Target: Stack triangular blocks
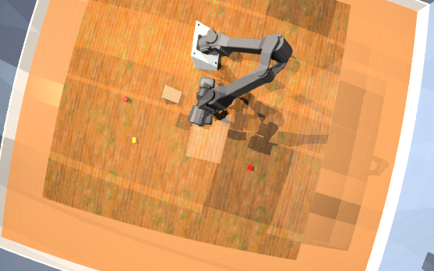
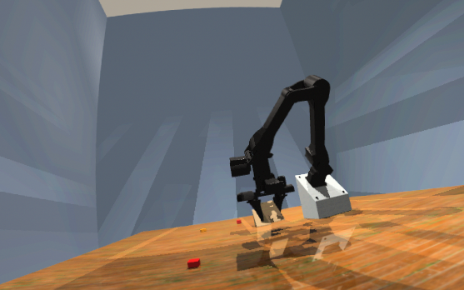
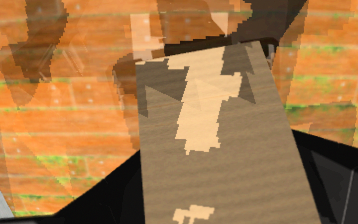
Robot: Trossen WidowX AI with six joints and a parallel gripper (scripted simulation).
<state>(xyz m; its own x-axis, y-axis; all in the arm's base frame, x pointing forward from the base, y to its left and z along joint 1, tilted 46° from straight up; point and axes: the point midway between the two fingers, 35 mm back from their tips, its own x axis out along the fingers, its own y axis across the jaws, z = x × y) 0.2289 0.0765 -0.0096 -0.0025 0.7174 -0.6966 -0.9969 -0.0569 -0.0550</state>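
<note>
A tan wooden triangular block (image 1: 171, 94) lies on the table, left of the hand in the top view. A pale piece (image 2: 257, 218) behind the fingers in the exterior view appears to be this same block. My gripper (image 2: 271, 214) (image 3: 211, 143) is shut on the other triangular block (image 2: 272, 208) (image 3: 220, 170). That block is tan, with one broad flat face filling the middle of the wrist view. It appears raised a little above the table, apart from the lying block. In the top view the arm hides it. Which way its slope faces is unclear.
A small red cube (image 1: 250, 167) (image 2: 193, 263) lies right of the hand in the top view. A yellow cube (image 1: 134, 140) (image 2: 202, 230) and a small red object (image 1: 126, 100) (image 2: 238, 222) lie beyond the lying block. The pale arm base (image 1: 206, 62) (image 2: 333, 206) stands near the hand.
</note>
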